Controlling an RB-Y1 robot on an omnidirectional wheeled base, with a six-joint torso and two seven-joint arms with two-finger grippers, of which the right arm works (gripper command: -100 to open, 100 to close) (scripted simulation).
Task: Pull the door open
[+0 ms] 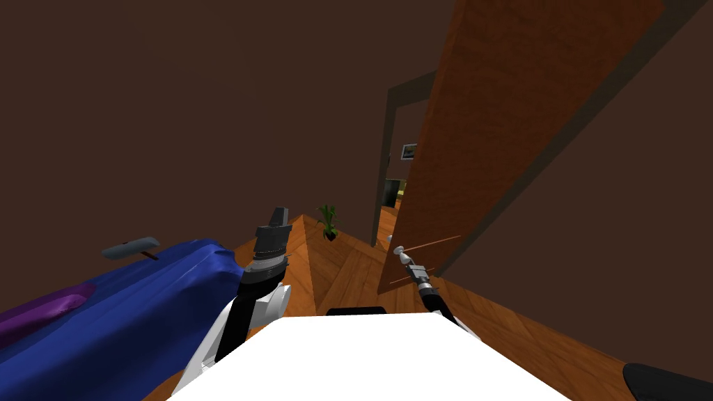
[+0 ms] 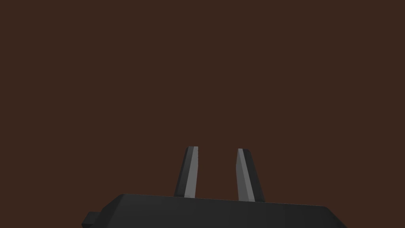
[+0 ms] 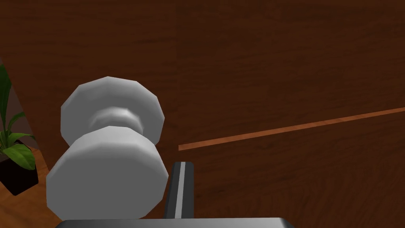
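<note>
The brown wooden door (image 1: 515, 104) stands partly open, its free edge swung toward me. Low on that edge sits its pale grey round knob (image 1: 400, 250). My right gripper (image 1: 406, 258) reaches up to the knob and is shut just beside it. In the right wrist view the knob (image 3: 106, 158) is large and close. Both fingers are shut together beside it. My left gripper (image 1: 279, 217) is raised on the left, well away from the door. Its fingers (image 2: 191, 170) stand apart with nothing between them.
A bed with a blue cover (image 1: 139, 299) lies close on my left, a grey object (image 1: 130, 248) beyond it. A potted plant (image 1: 328, 221) stands on the wooden floor near the doorway. Dark brown walls flank the door. A dark object (image 1: 661, 383) lies at my right.
</note>
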